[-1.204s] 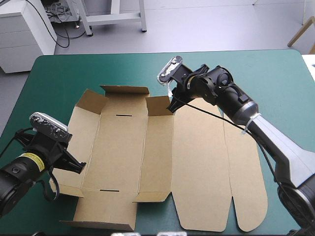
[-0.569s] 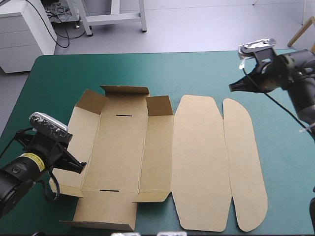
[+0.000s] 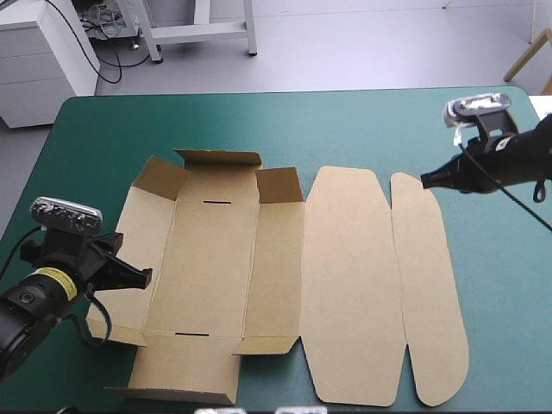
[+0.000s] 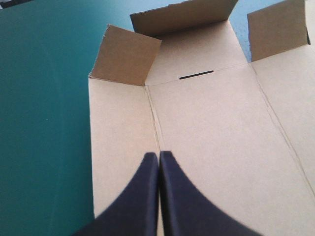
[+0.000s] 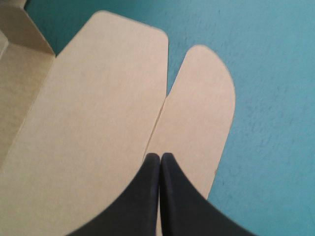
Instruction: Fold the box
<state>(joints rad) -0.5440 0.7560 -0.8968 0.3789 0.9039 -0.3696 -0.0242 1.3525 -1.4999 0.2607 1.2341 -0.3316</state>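
Observation:
The brown box [image 3: 345,285] lies opened out on the teal-green cover, its lid panel and narrow rounded flap [image 3: 427,285] flat at the right. At the far end of the tray part three short flaps [image 3: 220,158] stand raised, and a near flap [image 3: 185,379] is partly lifted. My left gripper [image 3: 142,278] is shut and empty, its tip high over the box's left side panel [image 4: 118,147]; in the left wrist view the gripper [image 4: 159,155] points along the crease toward the raised flaps [image 4: 128,56]. My right gripper [image 3: 427,181] is shut and empty, above the rounded flap's far end [image 5: 202,98]; in its own view the gripper [image 5: 160,156] hovers over that flap.
Bare teal-green cover [image 3: 362,129] runs along the far side of the box and to its right [image 3: 500,285]. The table's right edge [image 3: 543,259] is close to the right arm. A slot [image 4: 197,75] is cut near the far fold of the tray floor.
The right gripper has left the raised far flap at the box's middle, shut, and swung right to the rounded flap's far end. The left wrist has turned slightly. The box has not moved.

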